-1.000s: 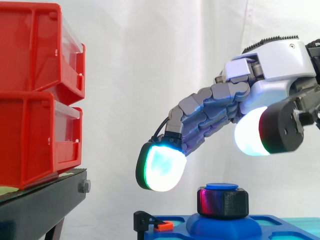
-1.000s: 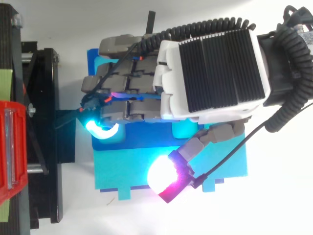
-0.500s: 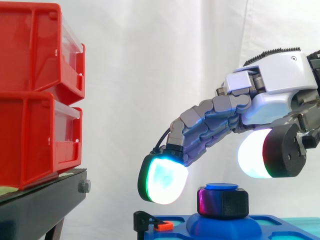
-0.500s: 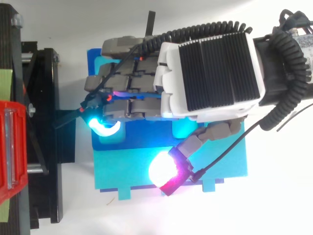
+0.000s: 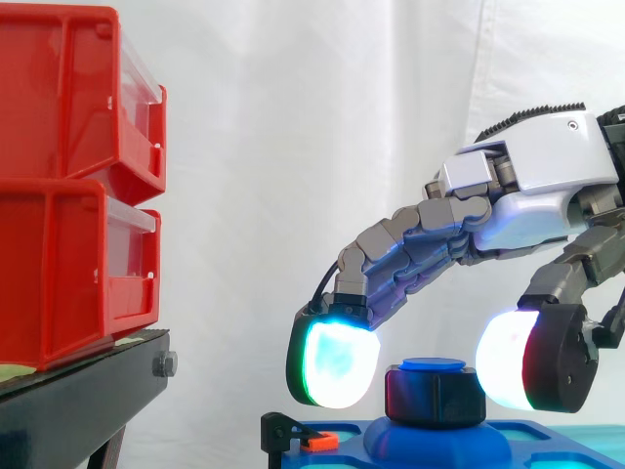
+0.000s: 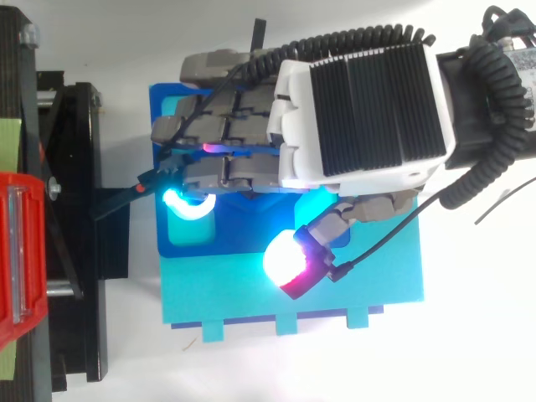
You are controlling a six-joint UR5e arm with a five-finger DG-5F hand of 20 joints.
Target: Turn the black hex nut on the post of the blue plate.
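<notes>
The black hex nut (image 5: 435, 399) sits on a blue post (image 5: 432, 364) rising from the blue plate (image 5: 391, 445). My hand (image 5: 527, 186) hangs over it, open, with its fingers gently bent down. The glowing cyan fingertips (image 5: 337, 363) are just left of the nut, level with it, a small gap between. The white thumb pad (image 5: 503, 373) is low at the nut's right, on the side nearer the camera. From above, the hand (image 6: 364, 109) covers the nut; the blue plate (image 6: 188, 239) shows around it.
Two stacked red bins (image 5: 68, 176) stand on the black stand (image 5: 78, 401) at the left. A black clip with an orange piece (image 5: 317, 442) sits on the plate's left edge. A cyan panel (image 6: 226, 293) extends from the blue plate toward the camera.
The hand has come down. The fingertips dropped to the nut's level and closer to it; the thumb swung down and in beside the nut's right.
</notes>
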